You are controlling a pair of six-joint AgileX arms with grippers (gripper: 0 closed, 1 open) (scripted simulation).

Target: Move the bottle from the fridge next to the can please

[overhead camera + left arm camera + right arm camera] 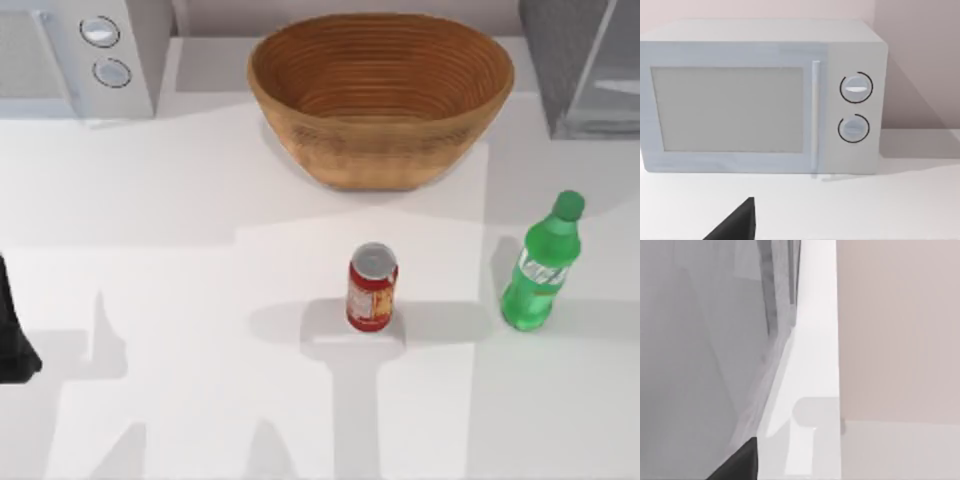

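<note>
The left arm (15, 340) is sitting parked at the bench's (180, 330) left edge; whether either pincer is clenched I cannot tell. One bottle (540, 268) is standing upright near the right edge, outside the one fridge (580, 60), well apart from one can (372, 288) across open bench. One basket (382, 95) and one microwave (760, 97) are lining the back.

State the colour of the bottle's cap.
Green, matching the translucent green bottle; the cap shows best in the top view.
</note>
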